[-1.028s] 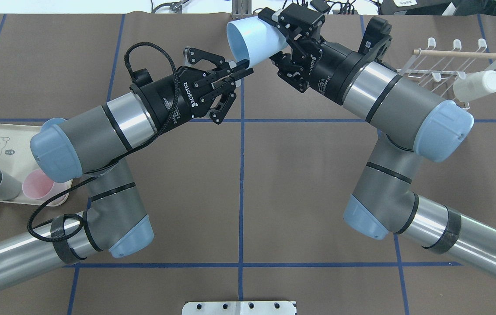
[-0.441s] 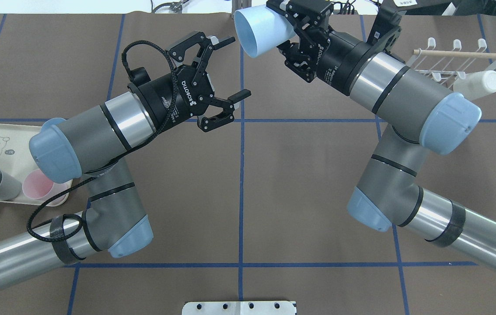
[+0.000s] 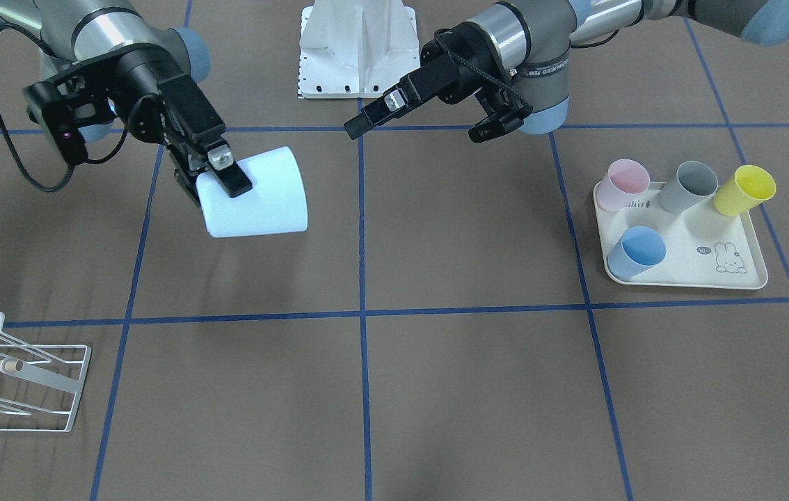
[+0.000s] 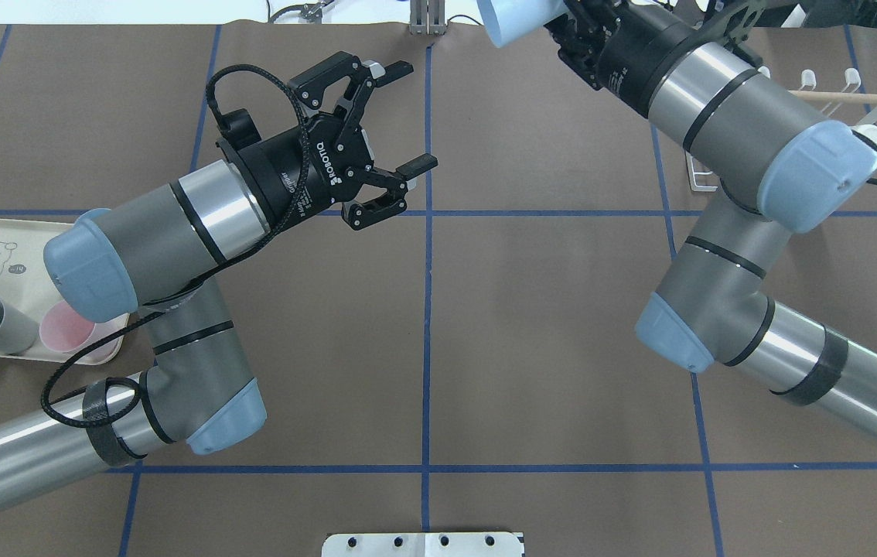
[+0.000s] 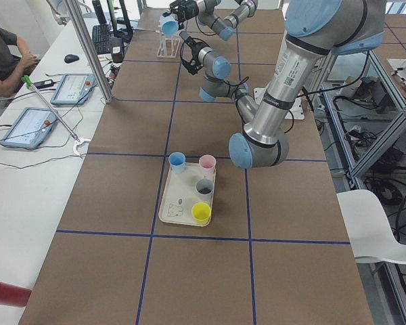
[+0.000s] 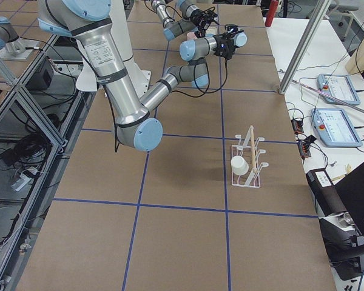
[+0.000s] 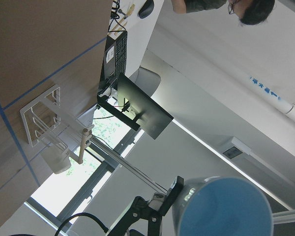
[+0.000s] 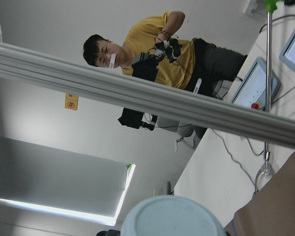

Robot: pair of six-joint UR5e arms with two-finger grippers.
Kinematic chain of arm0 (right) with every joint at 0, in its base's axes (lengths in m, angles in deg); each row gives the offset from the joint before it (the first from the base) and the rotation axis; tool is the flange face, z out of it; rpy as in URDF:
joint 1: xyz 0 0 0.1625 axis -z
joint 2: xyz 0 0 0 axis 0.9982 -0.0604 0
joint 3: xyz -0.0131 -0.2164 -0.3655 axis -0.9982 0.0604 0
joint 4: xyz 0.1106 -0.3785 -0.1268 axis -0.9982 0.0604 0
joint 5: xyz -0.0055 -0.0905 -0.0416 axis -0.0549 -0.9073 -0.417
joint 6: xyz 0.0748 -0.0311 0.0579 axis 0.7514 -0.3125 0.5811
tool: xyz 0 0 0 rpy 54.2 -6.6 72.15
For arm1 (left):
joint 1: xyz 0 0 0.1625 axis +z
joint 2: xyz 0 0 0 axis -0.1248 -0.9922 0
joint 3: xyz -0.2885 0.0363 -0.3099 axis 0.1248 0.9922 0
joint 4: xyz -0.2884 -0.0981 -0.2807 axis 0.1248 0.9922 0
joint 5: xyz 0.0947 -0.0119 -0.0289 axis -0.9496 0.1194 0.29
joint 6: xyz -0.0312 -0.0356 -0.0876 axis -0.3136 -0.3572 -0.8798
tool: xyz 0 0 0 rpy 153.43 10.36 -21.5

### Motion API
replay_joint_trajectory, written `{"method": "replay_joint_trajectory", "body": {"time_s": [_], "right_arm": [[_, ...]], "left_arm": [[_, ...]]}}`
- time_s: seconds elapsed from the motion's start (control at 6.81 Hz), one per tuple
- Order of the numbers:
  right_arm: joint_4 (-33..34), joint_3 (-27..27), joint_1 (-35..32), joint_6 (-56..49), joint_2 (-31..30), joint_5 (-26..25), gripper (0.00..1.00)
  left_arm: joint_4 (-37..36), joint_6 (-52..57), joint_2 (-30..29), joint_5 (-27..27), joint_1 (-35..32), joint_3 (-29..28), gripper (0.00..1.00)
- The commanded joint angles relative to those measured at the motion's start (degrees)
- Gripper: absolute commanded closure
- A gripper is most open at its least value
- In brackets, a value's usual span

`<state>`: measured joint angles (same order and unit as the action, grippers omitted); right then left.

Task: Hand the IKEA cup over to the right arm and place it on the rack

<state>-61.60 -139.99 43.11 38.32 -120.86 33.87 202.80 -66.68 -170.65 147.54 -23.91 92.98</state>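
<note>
Pale-blue plastic is pinched near its base by the right gripper [image 3: 217, 182], the cup [image 3: 262, 198] held sideways above the table, well apart from the rack [image 3: 46, 376]. So short a hold could let it swivel or slip at the prongs. The left gripper [image 4: 415, 116] gapes wide, empty.
</note>
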Motion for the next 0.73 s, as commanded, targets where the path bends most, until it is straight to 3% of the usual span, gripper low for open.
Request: {"method": "replay_joint_trajectory", "body": {"time_s": [0.0,0.29,0.59], "right_arm": [[14.7,-0.8,-7.0,-10.2,-0.1,-1.1,1.00],[29.6,-3.3,-12.5,-20.4,-1.0,-3.4,1.00],[37.0,-5.0,-14.7,-32.9,-7.2,-8.6,1.00]], "left_arm": [[-1.9,5.1,0.6,0.1,0.0,0.1,0.00],[-4.5,6.7,0.5,-0.1,-0.2,0.4,0.00],[-7.6,10.7,0.5,0.1,-0.3,0.8,0.00]]}}
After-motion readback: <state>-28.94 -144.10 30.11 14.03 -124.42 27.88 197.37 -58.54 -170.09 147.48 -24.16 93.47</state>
